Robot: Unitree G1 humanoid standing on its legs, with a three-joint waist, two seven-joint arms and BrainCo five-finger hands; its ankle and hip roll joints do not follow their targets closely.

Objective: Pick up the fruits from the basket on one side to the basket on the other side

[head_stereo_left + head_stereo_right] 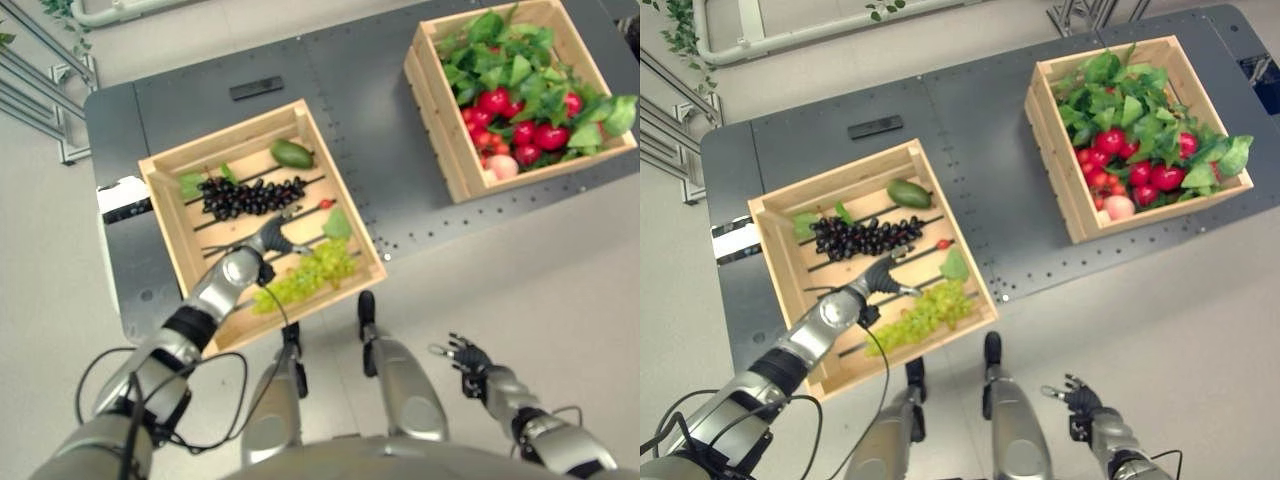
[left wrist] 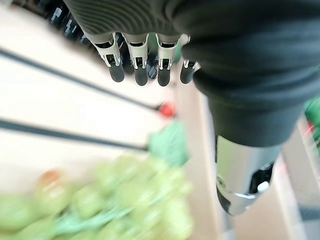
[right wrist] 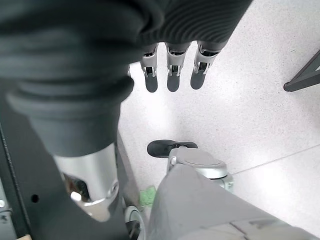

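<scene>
A wooden crate on the left of the grey table holds a bunch of dark grapes, green grapes, a green avocado-like fruit, a tiny red fruit and some leaves. My left hand hovers inside this crate between the two grape bunches, open and holding nothing. In the left wrist view its fingers point past the green grapes. A second crate at the right is full of leaves and red fruits. My right hand hangs open below the table's edge.
A small black bar lies on the table behind the left crate. A white box sits at the table's left edge. Metal frames stand on the floor at the far left.
</scene>
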